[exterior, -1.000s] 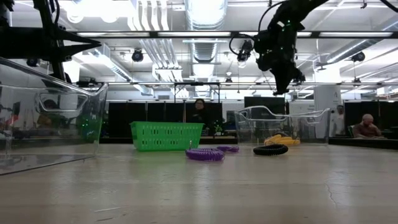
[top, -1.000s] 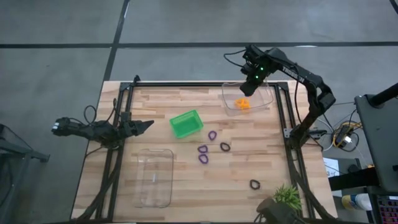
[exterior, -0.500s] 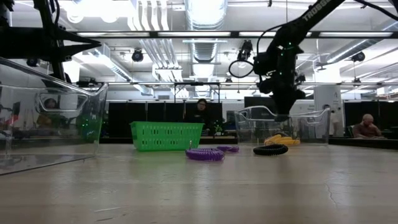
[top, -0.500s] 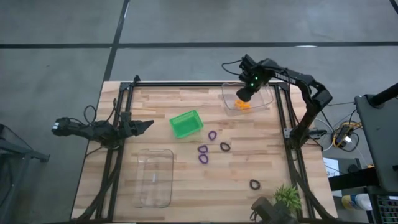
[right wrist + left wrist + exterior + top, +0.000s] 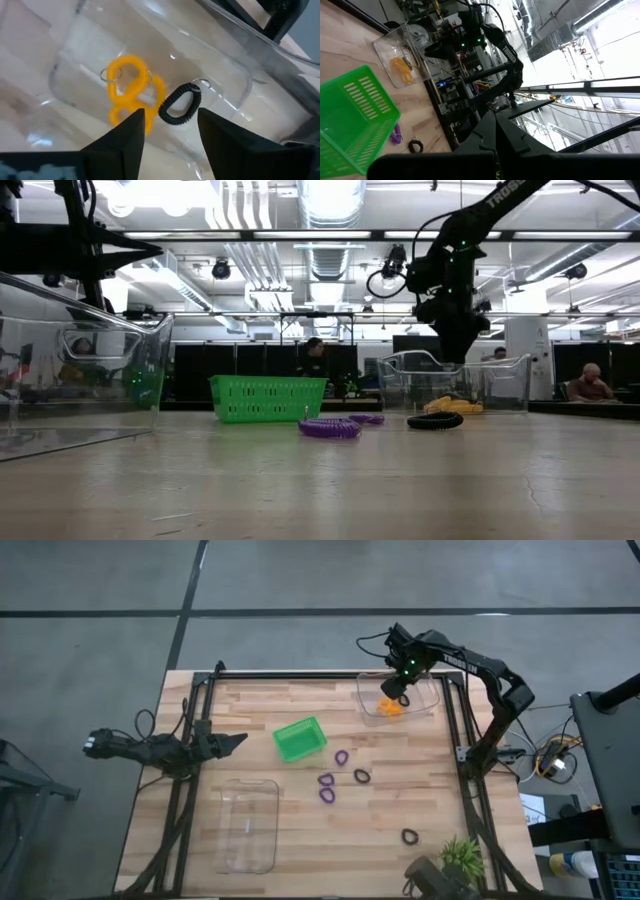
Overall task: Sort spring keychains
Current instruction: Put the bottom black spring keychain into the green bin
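Now over clear bin (image 5: 235,95): right gripper (image 5: 170,122) fingers spread, empty; black keychain (image 5: 180,104) beside orange keychains (image 5: 131,90); left gripper (image 5: 232,741) fingers closed.

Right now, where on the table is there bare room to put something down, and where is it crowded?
Bare wood lies between the green bin and the far clear tub, and between the near clear tub and the lone black loop. It is crowded at the purple loops and under the right gripper.
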